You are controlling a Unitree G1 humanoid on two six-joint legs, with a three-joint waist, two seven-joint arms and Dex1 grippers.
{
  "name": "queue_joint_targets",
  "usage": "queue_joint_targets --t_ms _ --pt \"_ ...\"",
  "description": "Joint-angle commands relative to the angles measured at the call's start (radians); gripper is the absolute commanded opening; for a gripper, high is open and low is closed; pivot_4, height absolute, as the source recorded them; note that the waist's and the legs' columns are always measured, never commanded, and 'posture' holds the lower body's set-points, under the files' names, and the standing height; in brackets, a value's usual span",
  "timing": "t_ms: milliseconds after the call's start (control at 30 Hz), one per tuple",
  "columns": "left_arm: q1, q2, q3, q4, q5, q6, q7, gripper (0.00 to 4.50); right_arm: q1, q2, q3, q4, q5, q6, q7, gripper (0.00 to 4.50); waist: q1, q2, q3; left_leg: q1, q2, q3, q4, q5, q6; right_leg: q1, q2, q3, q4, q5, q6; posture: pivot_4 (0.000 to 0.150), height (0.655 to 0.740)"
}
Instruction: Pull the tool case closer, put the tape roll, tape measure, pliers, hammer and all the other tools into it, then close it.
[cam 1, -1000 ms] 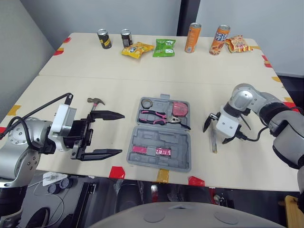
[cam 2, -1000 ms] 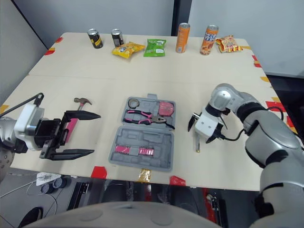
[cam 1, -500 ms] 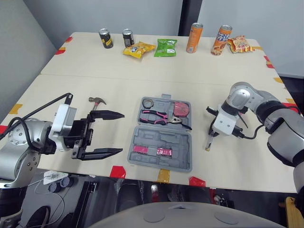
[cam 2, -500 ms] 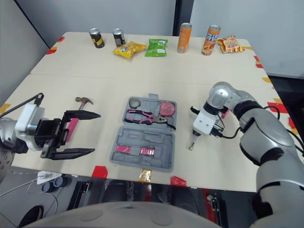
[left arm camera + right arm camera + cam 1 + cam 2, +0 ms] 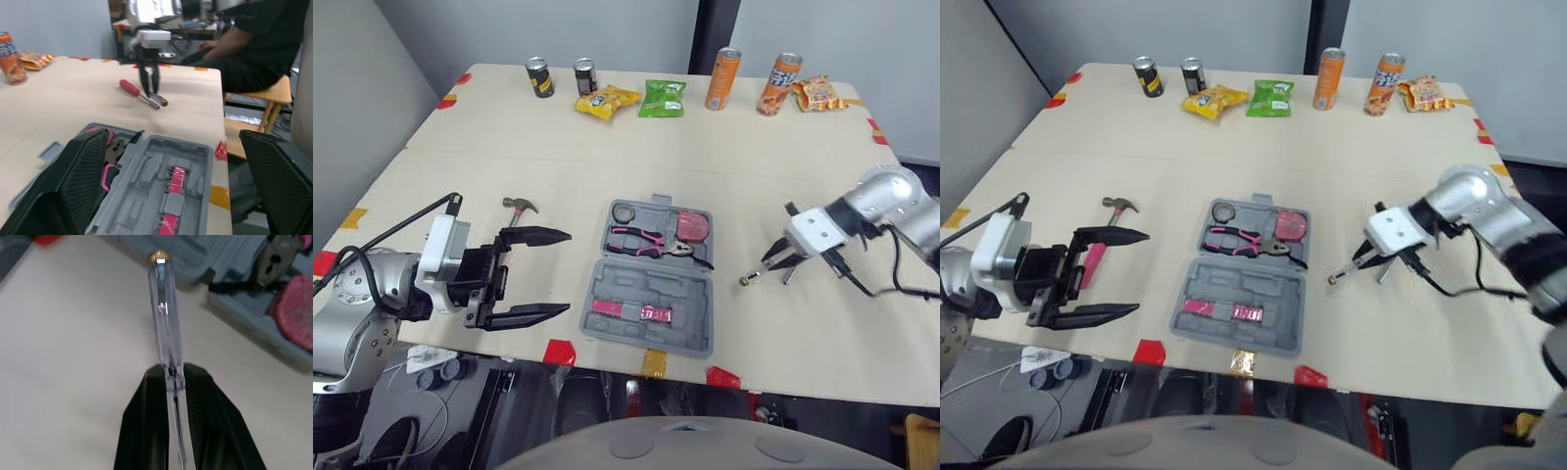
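The right gripper [image 5: 172,374] was pinched on a clear-handled screwdriver [image 5: 164,308]. Its black fingers [image 5: 139,426] pressed either side of the handle at the end opposite the brass cap. The cap pointed toward the tool case [image 5: 687,294], and the screwdriver hung low over the table [image 5: 607,147], right of the case and apart from it. In the left wrist view a red length ran on past the far side of the fingers. It was the handle of another screwdriver, lying on the table.

The grey case lay open at the middle of the table near the front edge. Its far half held the tape roll [image 5: 625,213], the pink-handled pliers [image 5: 644,238] and the pink tape measure [image 5: 690,225]. Its near half held two pink pieces [image 5: 628,310].

Left of the case, the left gripper [image 5: 569,272] was spread wide and held nothing. The hammer [image 5: 518,206] lay on the table just beyond it, its handle partly behind the upper finger.

Along the far edge stood four cans [image 5: 724,78] among three snack bags [image 5: 663,98]. A seated person [image 5: 254,44] showed past the table's right end.
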Motion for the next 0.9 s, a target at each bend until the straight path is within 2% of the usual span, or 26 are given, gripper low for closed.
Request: queue_joint_targets --t_ms 33,100,200,400,667,900 --pt "-0.004 -0.005 0.008 -0.030 -0.027 0.002 0.004 4.50 0.170 -0.118 -0.173 -0.241 0.121 0.287 -0.150 0.04 0.012 0.000 0.000 0.001 0.000 0.000 -0.001 0.000 0.000 0.001 0.000 0.001 -0.004 0.001 0.001 0.150 0.7400" --pt "-0.016 -0.006 0.000 -0.027 -0.030 0.006 0.002 4.50 0.301 -0.174 -0.261 -0.348 0.176 0.428 -0.242 0.04 0.019 0.000 0.000 0.001 0.000 0.001 -0.002 0.000 0.000 0.002 0.000 0.001 -0.004 0.001 0.001 0.150 0.7400" --pt "-0.032 -0.008 -0.009 -0.021 -0.034 0.012 -0.002 4.50 0.479 -0.187 -0.413 -0.481 0.272 0.637 -0.423 0.04 0.020 0.000 0.000 0.002 0.001 0.001 -0.003 0.000 -0.001 0.002 -0.001 0.001 -0.010 0.001 0.002 0.150 0.7400" --pt "-0.047 -0.011 -0.018 -0.023 -0.040 0.019 -0.008 4.50 0.749 -0.043 -0.715 -0.735 0.523 1.049 -0.806 0.04 0.021 0.001 -0.002 0.003 0.003 0.003 -0.005 0.000 -0.001 0.000 -0.002 0.003 -0.010 0.001 0.002 0.150 0.7400" --pt "-0.049 -0.008 -0.011 -0.026 -0.047 0.023 -0.007 4.50 0.835 0.310 -0.882 -0.887 0.651 1.322 -1.330 0.04 0.025 0.001 -0.005 0.003 0.002 0.003 -0.006 0.000 -0.001 -0.001 -0.003 0.003 -0.010 0.001 0.001 0.150 0.7400" --pt "-0.058 -0.001 -0.007 -0.016 -0.055 0.029 -0.019 4.50 0.787 0.546 -0.900 -0.924 0.688 1.427 -1.611 0.04 0.020 0.002 -0.007 0.004 0.002 0.003 -0.007 0.000 -0.002 -0.001 -0.003 0.003 -0.010 0.001 0.002 0.150 0.7400"
